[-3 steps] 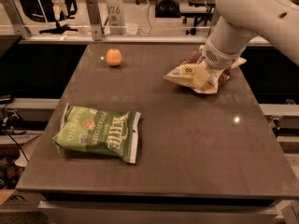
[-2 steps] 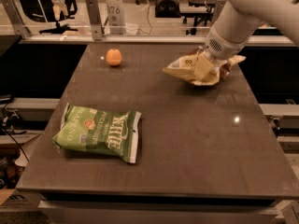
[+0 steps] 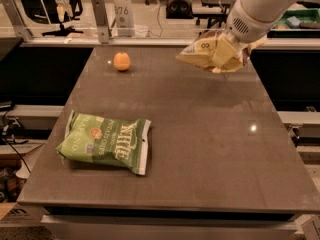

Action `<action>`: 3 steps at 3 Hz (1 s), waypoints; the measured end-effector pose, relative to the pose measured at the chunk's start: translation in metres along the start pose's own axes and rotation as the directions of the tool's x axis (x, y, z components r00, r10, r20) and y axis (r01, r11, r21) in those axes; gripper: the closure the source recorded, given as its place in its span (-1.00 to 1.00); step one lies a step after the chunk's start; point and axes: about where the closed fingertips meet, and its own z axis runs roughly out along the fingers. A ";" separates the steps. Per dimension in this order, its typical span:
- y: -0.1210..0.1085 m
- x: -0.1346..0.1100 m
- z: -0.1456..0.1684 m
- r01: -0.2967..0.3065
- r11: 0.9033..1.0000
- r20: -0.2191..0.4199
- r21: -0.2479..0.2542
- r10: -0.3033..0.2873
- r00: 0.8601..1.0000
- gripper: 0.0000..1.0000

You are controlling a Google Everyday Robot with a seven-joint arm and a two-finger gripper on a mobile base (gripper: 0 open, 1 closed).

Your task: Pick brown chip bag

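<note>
1. Tan-yellow and dark-brown crinkly pack: brown chip bag (image 3: pixel 196 54), white label panel showing, held in the air above the far right part of the table (image 3: pixel 210 134), clear of its surface.
2. Gripper (image 3: pixel 226 54): at the bag's middle, fingers clamped on the bag; white arm (image 3: pixel 260 6) enters from the upper right.
3. Green chip bag (image 3: pixel 105 144): lying flat on the near left of the table, well apart from the gripper.
4. Orange round fruit (image 3: pixel 121 61): far left of the table, standing by itself.
</note>
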 end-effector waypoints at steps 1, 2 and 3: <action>-0.001 -0.012 -0.025 0.038 0.999 0.045 0.027 -0.040 0.998 1.00; -0.004 -0.020 -0.044 0.066 0.997 0.079 0.045 -0.069 0.994 1.00; -0.009 -0.029 -0.069 0.102 0.994 0.138 0.048 -0.108 0.984 1.00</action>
